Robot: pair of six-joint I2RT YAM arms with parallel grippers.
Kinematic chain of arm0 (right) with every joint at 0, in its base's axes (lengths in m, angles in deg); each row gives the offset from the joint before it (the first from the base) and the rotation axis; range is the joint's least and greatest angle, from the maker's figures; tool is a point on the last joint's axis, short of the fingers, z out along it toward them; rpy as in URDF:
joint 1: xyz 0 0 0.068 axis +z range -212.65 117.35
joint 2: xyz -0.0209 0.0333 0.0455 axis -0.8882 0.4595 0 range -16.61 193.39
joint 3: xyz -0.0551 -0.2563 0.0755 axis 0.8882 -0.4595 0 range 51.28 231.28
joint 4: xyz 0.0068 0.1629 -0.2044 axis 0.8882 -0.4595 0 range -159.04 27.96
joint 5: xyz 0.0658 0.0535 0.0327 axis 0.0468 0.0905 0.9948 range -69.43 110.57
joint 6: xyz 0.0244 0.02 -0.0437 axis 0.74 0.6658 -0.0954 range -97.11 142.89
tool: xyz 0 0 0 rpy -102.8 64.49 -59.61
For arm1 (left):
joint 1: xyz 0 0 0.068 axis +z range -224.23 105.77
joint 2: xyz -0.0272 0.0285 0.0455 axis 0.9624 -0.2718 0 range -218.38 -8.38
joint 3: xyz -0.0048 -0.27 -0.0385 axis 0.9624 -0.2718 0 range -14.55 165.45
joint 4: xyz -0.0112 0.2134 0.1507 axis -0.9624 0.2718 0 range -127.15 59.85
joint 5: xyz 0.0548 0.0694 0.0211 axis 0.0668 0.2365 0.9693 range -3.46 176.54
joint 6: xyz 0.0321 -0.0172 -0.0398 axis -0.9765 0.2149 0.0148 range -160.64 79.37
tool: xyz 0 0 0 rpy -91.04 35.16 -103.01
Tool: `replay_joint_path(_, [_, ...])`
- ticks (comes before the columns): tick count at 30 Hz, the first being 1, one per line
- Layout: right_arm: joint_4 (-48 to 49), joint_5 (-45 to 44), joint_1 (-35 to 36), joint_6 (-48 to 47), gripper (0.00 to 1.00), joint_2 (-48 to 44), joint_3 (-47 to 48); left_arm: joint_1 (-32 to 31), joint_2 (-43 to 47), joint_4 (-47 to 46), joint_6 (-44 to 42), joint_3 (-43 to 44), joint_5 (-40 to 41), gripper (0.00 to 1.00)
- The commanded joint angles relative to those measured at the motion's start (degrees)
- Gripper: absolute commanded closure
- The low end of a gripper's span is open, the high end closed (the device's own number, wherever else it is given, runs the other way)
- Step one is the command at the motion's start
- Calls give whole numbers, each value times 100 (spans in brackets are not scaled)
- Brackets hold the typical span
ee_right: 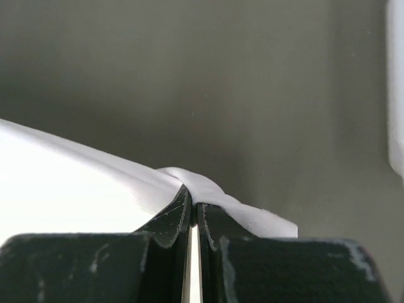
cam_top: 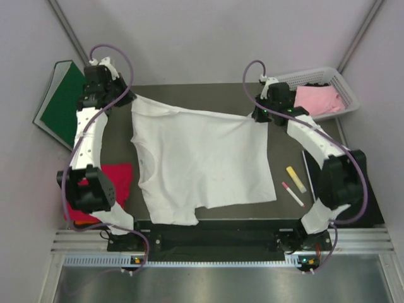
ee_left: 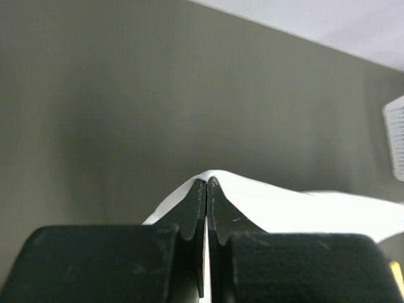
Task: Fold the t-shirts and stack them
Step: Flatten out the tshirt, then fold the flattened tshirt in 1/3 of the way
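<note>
Currently: white t-shirt (cam_top: 202, 158), being spread across the middle of the table (cam_top: 189, 93), far edge pinched up at both corners; left tool (ee_left: 207, 182) fully closed on the far-left corner, right tool (ee_right: 192, 192) fully closed on the far-right corner. Step, as judged: spreading out this shirt, not yet folded (red t-shirt (cam_top: 117, 180) at the near-left edge, folded; pink t-shirt (cam_top: 319, 98) in the far-right basket (cam_top: 344, 85), unfolded). Next move likely calls for both tools to lay the shirt flat on the table and let go.
</note>
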Motion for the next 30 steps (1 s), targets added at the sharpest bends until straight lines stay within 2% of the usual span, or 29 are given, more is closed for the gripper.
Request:
replay_joint_path(1, [612,179,45,81,100,1602,1463,44,-974,-755,-101,605,-75,100])
replay_joint_path(3, [427,214,54,81,100,2203,2081,35,-1650,-650,-84,1080,-162,100])
replay_joint_path(4, [148,188,54,116,100,2754,2736,35,-1896,-605,-75,1482,-207,100])
replay_joint_path(6, [-13,109,19,230,100,3180,3303,35,-2521,-535,-5,1888,-260,100])
replay_joint_path(10, [-556,30,-43,415,100,4198,4777,44,-3444,-1,145,3467,-461,100])
replay_joint_path(13, [-743,-58,-51,432,100,4412,5107,35,-3937,317,198,4112,-619,100])
replay_joint_path(15, [-743,-128,-51,459,100,4360,5020,35,-3859,344,198,3965,-629,100])
replay_joint_path(22, [-866,-67,-69,547,100,3685,4090,53,-2998,467,83,2438,-655,100])
replay_joint_path(30, [-910,-23,-69,608,100,2594,2657,79,-2137,1029,162,1663,-445,100])
